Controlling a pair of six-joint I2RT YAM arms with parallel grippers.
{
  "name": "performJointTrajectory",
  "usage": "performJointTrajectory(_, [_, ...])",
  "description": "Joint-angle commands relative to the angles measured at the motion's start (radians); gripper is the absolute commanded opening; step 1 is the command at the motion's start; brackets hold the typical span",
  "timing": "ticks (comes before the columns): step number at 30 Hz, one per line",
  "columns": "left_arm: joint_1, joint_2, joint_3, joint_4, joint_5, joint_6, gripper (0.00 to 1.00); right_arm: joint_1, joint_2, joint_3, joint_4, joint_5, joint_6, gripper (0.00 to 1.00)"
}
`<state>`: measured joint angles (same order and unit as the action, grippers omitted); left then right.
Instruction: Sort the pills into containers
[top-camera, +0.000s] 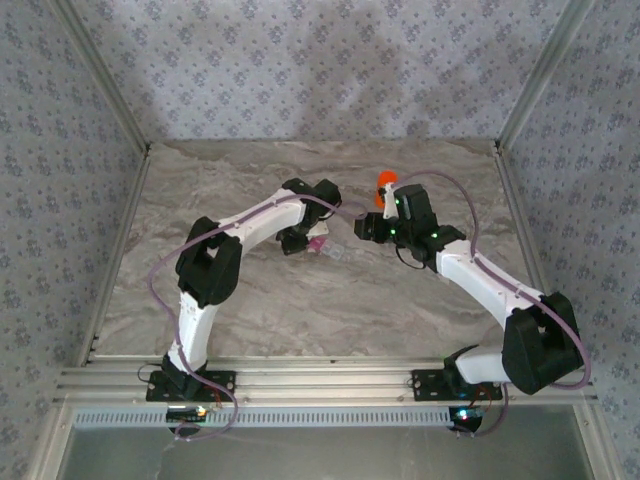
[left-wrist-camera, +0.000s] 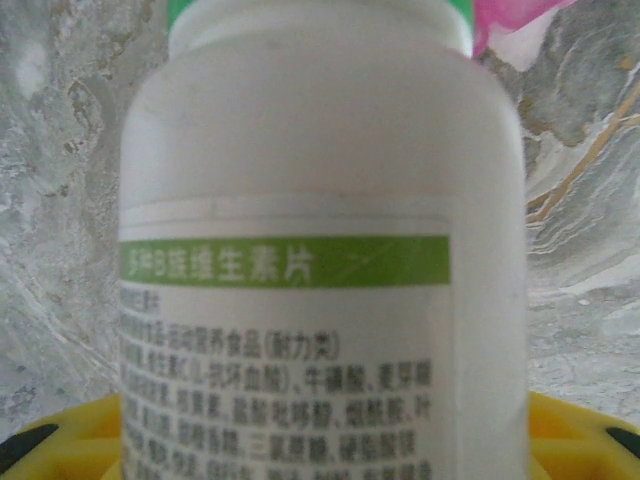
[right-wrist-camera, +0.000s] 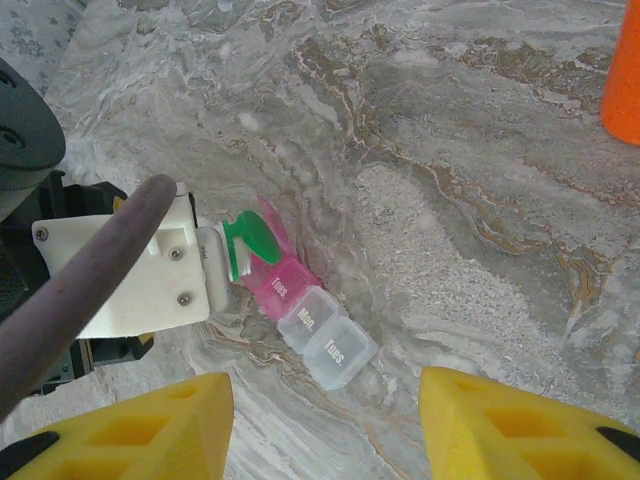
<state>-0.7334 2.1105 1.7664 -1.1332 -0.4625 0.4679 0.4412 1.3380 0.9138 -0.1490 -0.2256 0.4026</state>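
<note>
From above, the clear-and-pink plastic strip pill box (top-camera: 333, 250) lies midway on the marble desk (top-camera: 280, 300), far from every edge; left wrist: the left gripper (left-wrist-camera: 320, 440) clamps a white green-capped bottle (left-wrist-camera: 320, 180); right wrist: the right gripper (right-wrist-camera: 325, 420) gapes empty near the box's clear end.

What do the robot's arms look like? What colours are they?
Both are white tubes with chunky black joints. The left arm and right arm each carry a thin purple cable. The right tool has yellow plastic fingers with cut-out holes. A white block with small screws sits by the left tool. Tiny green lights glow near the right wrist.
</note>
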Motion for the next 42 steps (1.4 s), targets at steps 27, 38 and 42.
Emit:
performJointTrajectory(27, [-0.011,-0.026,-0.078,0.073,0.012,-0.017,0.0,0.017,0.021,0.006,0.02,-0.02,0.01,0.54])
performJointTrajectory(38, [0.02,-0.089,-0.152,0.144,0.083,-0.074,0.0,0.026,0.038,0.01,0.02,-0.021,0.008,0.54])
performJointTrajectory(42, [0.019,-0.108,-0.183,0.17,0.103,-0.092,0.0,0.028,0.039,0.012,0.02,-0.021,0.006,0.54])
